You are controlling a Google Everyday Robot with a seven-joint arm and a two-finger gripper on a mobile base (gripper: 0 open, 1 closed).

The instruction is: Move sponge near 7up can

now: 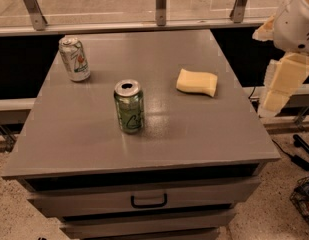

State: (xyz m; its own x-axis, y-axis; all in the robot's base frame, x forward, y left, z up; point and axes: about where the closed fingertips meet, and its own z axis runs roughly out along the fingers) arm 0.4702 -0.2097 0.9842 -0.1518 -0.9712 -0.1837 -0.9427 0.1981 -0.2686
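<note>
Nearest, an all-green can [128, 106] is seen mid-way across the worktop [94, 139]. Beyond it, the sponge [196, 82] is laid right of centre, its long axis running left-right. It lies leftward of the tool [285, 78], which is poised off the right edge, its fingers wide apart. The 7up can [74, 59] is stood far-left.

White rounded arm shell [300, 20], cream blocky hand [280, 86] at rt edge

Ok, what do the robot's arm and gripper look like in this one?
The arm is a rounded white shell with a patch of small dark dots. Below it, the gripper, at the right edge beside the table, is blocky and pale cream-yellow.
</note>
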